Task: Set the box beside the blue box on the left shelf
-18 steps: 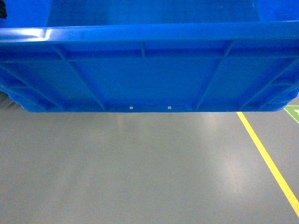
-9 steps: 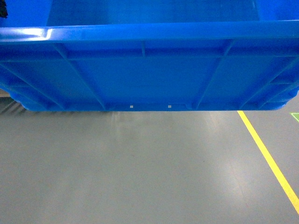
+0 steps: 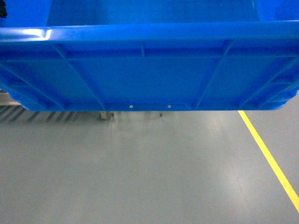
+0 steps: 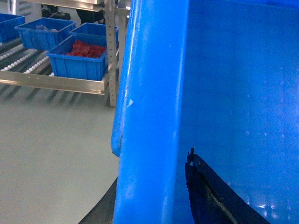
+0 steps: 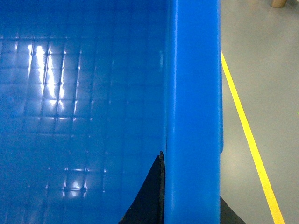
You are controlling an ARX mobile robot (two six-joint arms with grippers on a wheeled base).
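**Supervisor:** What fills your screens?

**Operator:** Mostly the crate [image 3: 149,70]. In my head view its ribbed bright-blue wall and thick rim span the whole upper half, hanging above the grey floor [image 3: 140,172]. It is up in the air between both arms, not on any rack.

**Supervisor:** And the shelf?

**Operator:** My left wrist camera shows the flow rack [image 4: 56,81] off to the left of the crate, well apart from it, with white roller lanes. A small blue bin [image 4: 77,63] holding red parts sits at its front rail, and more blue bins stand behind it.

**Supervisor:** How are the fingers?

**Operator:** The left gripper [image 4: 154,196] straddles the crate's left rim, one dark finger [image 4: 210,196] inside against the wall, another dark part outside below the rim. The right gripper [image 5: 191,205] does likewise on the right rim, with a dark finger [image 5: 149,196] inside. Both sit closed upon the rim.

**Supervisor:** Anything else?

**Operator:** A yellow floor line [image 3: 268,158] runs diagonally at my right.
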